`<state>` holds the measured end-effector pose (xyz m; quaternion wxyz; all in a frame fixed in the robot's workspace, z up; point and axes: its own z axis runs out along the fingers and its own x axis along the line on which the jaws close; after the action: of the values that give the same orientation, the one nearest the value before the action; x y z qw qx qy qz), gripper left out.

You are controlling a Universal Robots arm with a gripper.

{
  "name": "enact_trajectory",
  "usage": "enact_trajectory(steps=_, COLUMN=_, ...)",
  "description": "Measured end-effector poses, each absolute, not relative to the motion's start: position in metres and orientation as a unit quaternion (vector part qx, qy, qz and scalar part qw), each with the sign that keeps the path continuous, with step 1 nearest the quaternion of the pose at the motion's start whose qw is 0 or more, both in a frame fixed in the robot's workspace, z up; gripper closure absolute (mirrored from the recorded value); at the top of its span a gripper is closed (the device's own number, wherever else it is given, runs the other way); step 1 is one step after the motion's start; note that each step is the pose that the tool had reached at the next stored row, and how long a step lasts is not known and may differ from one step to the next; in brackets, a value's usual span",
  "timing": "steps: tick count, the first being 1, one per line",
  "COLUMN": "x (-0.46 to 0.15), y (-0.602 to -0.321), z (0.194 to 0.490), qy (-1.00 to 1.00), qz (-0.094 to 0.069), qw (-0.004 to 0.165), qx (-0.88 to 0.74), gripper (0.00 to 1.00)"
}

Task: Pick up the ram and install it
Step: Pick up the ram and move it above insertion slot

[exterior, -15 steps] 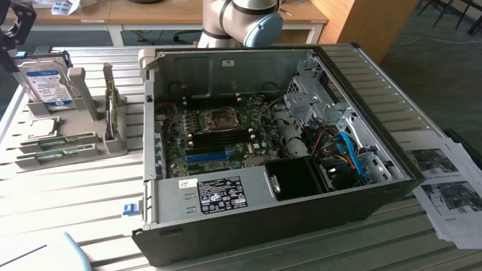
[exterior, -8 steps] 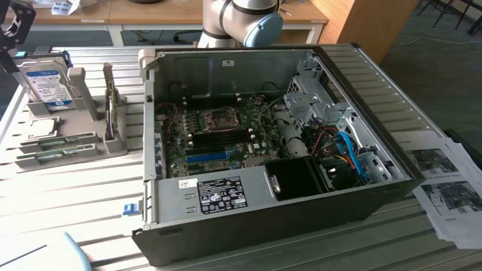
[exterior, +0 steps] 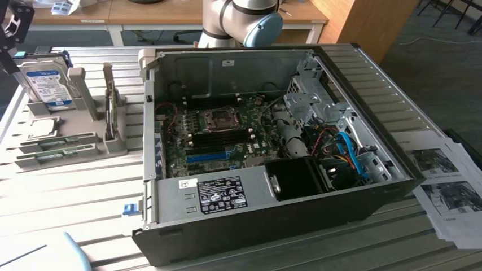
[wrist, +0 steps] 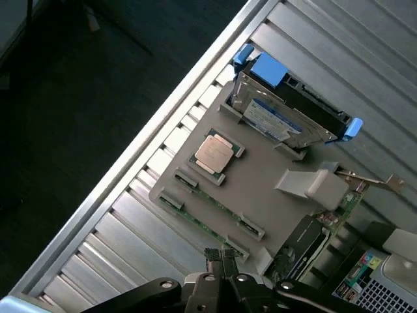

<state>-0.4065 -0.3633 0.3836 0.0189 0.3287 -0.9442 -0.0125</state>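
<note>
Ram (exterior: 58,141) (wrist: 202,220) stands on edge for you at the exterior view's far left: two green sticks side by side in the slots of a gray holder tray (exterior: 98,148) (wrist: 260,189), neither lifted out. From the wrist view your gripper (wrist: 221,255) hangs over the tray's edge close to one end of those sticks, its fingertips pressed together with nothing between them; whether they touch the tray you cannot tell. Just behind the sticks on the same tray you have a square processor chip (exterior: 42,127) (wrist: 214,153) lying flat, and behind that a silver hard drive (exterior: 45,84) (wrist: 280,117) with a blue-white label, propped up on edge. Moving right, an expansion card (exterior: 113,110) stands upright in the tray's end bracket, next to the open computer case (exterior: 301,220). The case lies on its side on the slatted table (exterior: 75,192) with its panel off, so you look straight down on the motherboard (exterior: 218,135), where a bright blue slot strip (exterior: 207,156) sits near the board's front edge. Above the case's back wall, the robot arm (exterior: 241,22) shows a pale joint with a blue cap. At the exterior view's far right, printed sheets of paper (exterior: 448,186) lie overlapping on the table beside the case.
</note>
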Motion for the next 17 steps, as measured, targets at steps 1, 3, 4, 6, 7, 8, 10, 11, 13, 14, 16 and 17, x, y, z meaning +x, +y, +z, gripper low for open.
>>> enact_trajectory(steps=1, x=-0.4065, y=-0.3633, z=0.3836, qy=-0.942, qz=-0.012, qw=0.019, qx=0.336, gripper=0.91)
enact_trajectory(steps=3, x=-0.4065, y=-0.3633, z=0.3836, qy=-0.936, qz=-0.012, qw=0.019, qx=0.351, gripper=0.91)
enact_trajectory(steps=4, x=-0.4065, y=-0.3633, z=0.3836, qy=-0.933, qz=-0.012, qw=0.019, qx=0.358, gripper=0.91)
enact_trajectory(steps=6, x=-0.4065, y=-0.3633, z=0.3836, qy=-0.928, qz=-0.012, qw=0.019, qx=0.373, gripper=0.91)
enact_trajectory(steps=7, x=-0.4065, y=-0.3633, z=0.3836, qy=-0.924, qz=-0.011, qw=0.02, qx=0.381, gripper=0.91)
enact_trajectory(steps=8, x=-0.4065, y=-0.3633, z=0.3836, qy=-0.922, qz=-0.011, qw=0.02, qx=0.388, gripper=0.91)
enact_trajectory(steps=10, x=-0.4065, y=-0.3633, z=0.3836, qy=-0.916, qz=-0.011, qw=0.02, qx=0.401, gripper=0.91)
enact_trajectory(steps=11, x=-0.4065, y=-0.3633, z=0.3836, qy=-0.913, qz=-0.011, qw=0.02, qx=0.408, gripper=0.91)
enact_trajectory(steps=13, x=-0.4065, y=-0.3633, z=0.3837, qy=-0.907, qz=-0.011, qw=0.02, qx=0.42, gripper=0.91)
enact_trajectory(steps=14, x=-0.4065, y=-0.3633, z=0.3836, qy=-0.904, qz=-0.01, qw=0.02, qx=0.427, gripper=0.91)
enact_trajectory(steps=16, x=-0.4065, y=-0.3633, z=0.3836, qy=-0.898, qz=-0.01, qw=0.02, qx=0.439, gripper=0.91)
enact_trajectory(steps=17, x=-0.4065, y=-0.3633, z=0.3836, qy=-0.895, qz=-0.01, qw=0.02, qx=0.445, gripper=0.91)
